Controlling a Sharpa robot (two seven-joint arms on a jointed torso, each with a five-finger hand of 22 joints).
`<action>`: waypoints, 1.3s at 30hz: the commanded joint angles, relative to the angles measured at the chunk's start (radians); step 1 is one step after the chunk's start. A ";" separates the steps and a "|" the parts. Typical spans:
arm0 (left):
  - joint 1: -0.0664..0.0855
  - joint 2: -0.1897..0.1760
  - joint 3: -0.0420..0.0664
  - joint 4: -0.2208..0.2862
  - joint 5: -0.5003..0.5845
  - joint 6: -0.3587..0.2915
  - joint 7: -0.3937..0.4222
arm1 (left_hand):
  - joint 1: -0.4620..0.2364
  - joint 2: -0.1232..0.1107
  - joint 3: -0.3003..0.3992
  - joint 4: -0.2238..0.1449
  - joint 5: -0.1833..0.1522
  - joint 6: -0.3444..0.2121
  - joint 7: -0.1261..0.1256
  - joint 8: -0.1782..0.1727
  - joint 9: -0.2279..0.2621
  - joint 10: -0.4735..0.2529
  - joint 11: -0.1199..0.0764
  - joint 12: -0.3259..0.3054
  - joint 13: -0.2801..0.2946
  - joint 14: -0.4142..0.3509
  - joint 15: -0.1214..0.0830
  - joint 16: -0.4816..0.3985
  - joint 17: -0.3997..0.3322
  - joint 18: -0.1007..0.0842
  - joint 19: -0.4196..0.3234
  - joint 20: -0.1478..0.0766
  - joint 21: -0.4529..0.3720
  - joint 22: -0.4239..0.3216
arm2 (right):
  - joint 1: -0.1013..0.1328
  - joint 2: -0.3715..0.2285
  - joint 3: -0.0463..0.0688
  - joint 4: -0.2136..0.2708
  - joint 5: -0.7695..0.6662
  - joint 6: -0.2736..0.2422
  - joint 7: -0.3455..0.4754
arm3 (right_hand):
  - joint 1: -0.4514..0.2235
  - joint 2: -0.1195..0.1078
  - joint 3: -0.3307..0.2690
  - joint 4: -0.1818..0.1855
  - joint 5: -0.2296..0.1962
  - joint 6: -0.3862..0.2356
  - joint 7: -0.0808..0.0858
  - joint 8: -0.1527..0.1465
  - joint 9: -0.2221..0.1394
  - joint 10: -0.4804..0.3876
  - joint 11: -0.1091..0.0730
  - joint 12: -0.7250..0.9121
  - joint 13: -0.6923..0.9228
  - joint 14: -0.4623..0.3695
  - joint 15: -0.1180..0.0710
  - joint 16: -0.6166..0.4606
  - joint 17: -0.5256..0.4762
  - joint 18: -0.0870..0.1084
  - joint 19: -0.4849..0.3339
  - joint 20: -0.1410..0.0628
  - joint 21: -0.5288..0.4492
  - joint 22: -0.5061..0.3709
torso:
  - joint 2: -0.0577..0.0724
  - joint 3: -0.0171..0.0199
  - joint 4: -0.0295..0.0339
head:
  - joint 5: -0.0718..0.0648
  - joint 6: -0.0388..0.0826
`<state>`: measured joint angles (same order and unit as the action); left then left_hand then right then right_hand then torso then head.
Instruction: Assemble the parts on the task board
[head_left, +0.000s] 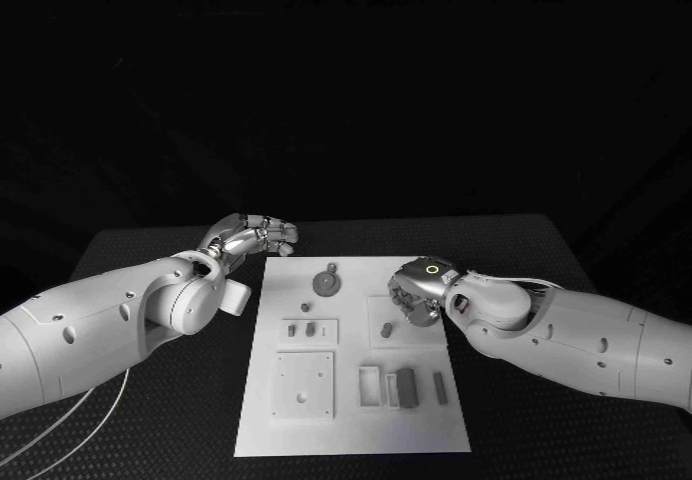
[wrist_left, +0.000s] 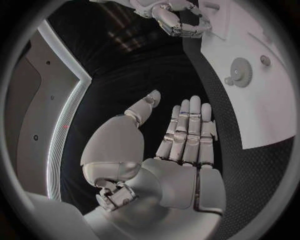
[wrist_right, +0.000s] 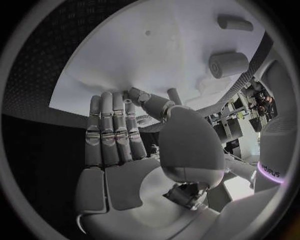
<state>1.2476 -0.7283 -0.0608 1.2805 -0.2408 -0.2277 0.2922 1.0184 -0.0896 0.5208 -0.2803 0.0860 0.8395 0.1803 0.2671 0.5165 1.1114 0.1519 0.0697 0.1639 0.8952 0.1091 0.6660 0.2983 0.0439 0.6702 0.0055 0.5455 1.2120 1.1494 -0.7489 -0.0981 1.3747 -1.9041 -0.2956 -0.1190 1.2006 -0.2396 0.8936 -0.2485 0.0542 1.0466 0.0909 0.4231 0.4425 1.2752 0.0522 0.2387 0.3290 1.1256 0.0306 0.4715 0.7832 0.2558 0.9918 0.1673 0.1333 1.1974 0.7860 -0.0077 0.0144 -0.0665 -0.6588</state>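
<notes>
On the black desk (head_left: 173, 250) the white task board (head_left: 361, 420) lies between the left hand (head_left: 253, 238) and the right hand (head_left: 418, 295), both empty with fingers extended.

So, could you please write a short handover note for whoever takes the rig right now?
Left hand: open, holding nothing, off the far left corner of the task board.
Right hand: fingers straight together, over the board's right side; no part seen in it.
Parts: gear at the far end, small pegs mid-board, bars beside the near trays.
Done: cannot tell.
Left: pick up the parts and assemble them.
</notes>
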 joint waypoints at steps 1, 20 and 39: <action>0.001 0.000 0.001 0.002 0.006 0.008 0.002 | 0.011 0.002 -0.004 0.000 -0.003 -0.005 0.002 0.006 -0.001 -0.001 -0.001 0.007 -0.001 0.008 -0.002 -0.007 0.001 0.002 0.006 0.002 -0.007 0.002 | -0.018 0.000 -0.013 0.006 -0.018 0.054 0.006 | 0.004 0.003 0.008 -0.001 0.004 0.010 0.001 0.005 0.003 0.015 -0.005 0.005 0.007 0.007 -0.002 0.000 0.005 0.006 0.009 0.000 0.006 0.001 | 0.000 -0.0001 0.0000 | 0.000 0.000; 0.001 0.003 0.001 -0.005 0.006 0.006 0.001 | 0.010 0.004 -0.005 0.002 -0.002 -0.005 0.002 0.007 -0.002 0.000 -0.001 0.007 -0.004 0.011 -0.002 -0.010 0.005 0.002 0.008 0.002 -0.008 0.003 | -0.018 -0.018 -0.010 0.026 -0.008 -0.015 -0.003 | 0.002 -0.002 0.019 -0.002 -0.003 0.017 -0.002 0.006 0.012 0.022 -0.009 0.007 0.024 0.021 -0.006 -0.006 0.021 0.006 0.022 -0.005 0.011 0.004 | 0.000 0.0014 -0.0016 | 0.002 0.003; 0.001 0.003 0.001 -0.011 0.006 0.005 0.001 | 0.010 0.004 -0.007 0.002 -0.002 -0.008 0.002 0.007 -0.003 0.000 -0.001 0.008 -0.007 0.013 -0.002 -0.013 0.008 0.002 0.010 0.002 -0.009 0.004 | -0.016 -0.029 0.010 0.039 0.034 -0.016 0.011 | 0.001 -0.005 0.023 0.002 -0.004 0.017 -0.003 0.006 0.017 0.023 -0.010 0.007 0.030 0.025 -0.008 -0.009 0.027 0.006 0.026 -0.007 0.012 0.005 | 0.000 0.0009 -0.0015 | 0.000 0.006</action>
<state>1.2476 -0.7270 -0.0610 1.2678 -0.2405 -0.2281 0.2870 1.0225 -0.0855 0.5182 -0.2777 0.0860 0.8395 0.1803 0.2703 0.5148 1.1114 0.1519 0.0733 0.1584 0.8988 0.1055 0.6582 0.3052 0.0437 0.6738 0.0092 0.5419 1.2147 1.1343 -0.7788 -0.0881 1.4080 -1.8842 -0.3286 -0.1310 1.2005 -0.2397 0.9136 -0.2470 0.0541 1.0553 0.0889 0.4287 0.4583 1.2927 0.0409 0.2425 0.3579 1.1399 0.0232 0.4677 0.8091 0.2558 1.0110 0.1623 0.1391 1.2013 0.7861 -0.0072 0.0131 -0.0665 -0.6535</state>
